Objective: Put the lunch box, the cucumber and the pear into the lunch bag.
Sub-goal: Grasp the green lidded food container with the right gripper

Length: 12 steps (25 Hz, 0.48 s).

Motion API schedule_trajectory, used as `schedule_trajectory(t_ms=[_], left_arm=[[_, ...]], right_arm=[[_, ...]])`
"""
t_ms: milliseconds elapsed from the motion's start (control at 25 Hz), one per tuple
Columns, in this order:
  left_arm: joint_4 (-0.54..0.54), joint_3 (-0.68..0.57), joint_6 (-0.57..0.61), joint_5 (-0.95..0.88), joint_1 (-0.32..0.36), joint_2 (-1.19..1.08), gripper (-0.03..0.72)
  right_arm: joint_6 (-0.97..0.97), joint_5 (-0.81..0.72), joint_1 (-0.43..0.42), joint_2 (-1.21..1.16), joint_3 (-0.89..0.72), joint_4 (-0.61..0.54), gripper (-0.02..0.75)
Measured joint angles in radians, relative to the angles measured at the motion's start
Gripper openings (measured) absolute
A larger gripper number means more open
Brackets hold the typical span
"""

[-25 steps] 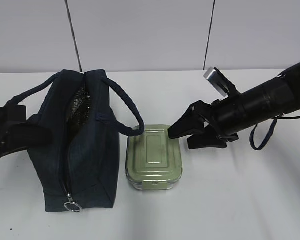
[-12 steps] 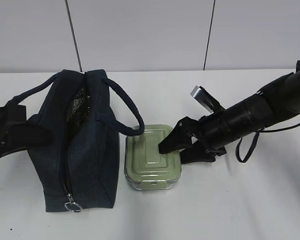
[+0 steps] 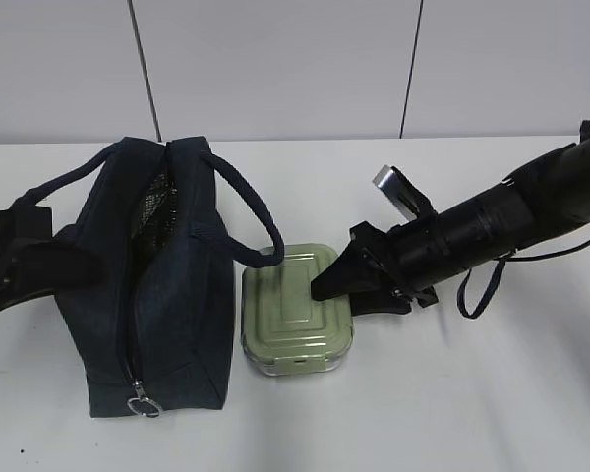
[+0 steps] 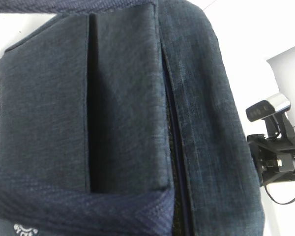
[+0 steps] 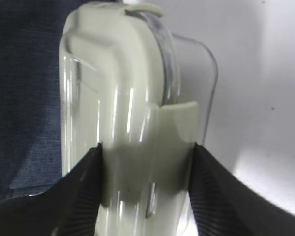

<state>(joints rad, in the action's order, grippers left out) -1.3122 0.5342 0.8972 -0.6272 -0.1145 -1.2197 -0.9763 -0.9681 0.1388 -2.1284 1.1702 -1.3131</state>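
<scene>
**Kid:** What do you see right now?

**Me:** I see the lunch box (image 3: 298, 311) lying flat on the white counter (image 3: 472, 393). It sits just beside the lunch bag (image 3: 147, 295), on the bag's right side. The bag stands on the counter with its top partly unzipped, and I can see a bit of shiny lining inside.

**Kid:** What is your right hand doing?

**Me:** My right hand (image 3: 346, 288) is low at the right end of the box. In the right wrist view, its two black fingers (image 5: 83, 196) sit one on each side of the box's end, right against it. So the right hand is pinching the lunch box.

**Kid:** And your left hand?

**Me:** My left hand (image 3: 10, 258) is at the far left, close to the middle of the bag's left side. A strap (image 3: 54, 187) runs over toward it. I cannot tell if that hand is spread or pressed together. Its wrist view shows mostly dark bag cloth up close.

**Kid:** Where are the cucumber and the pear?

**Me:** I cannot see them in any view.
</scene>
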Motion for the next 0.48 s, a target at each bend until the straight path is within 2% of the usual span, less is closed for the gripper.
schedule_trajectory(t_ms=[120, 480], left_arm=[[0.000, 0.000, 0.000, 0.000, 0.000, 0.000, -0.019], [0.000, 0.000, 0.000, -0.002, 0.000, 0.000, -0.019]], right_arm=[[0.002, -0.017, 0.000, -0.002, 0.010, 0.004, 0.370], [0.000, -0.037, -0.002, -0.008, 0.075, 0.062, 0.368]])
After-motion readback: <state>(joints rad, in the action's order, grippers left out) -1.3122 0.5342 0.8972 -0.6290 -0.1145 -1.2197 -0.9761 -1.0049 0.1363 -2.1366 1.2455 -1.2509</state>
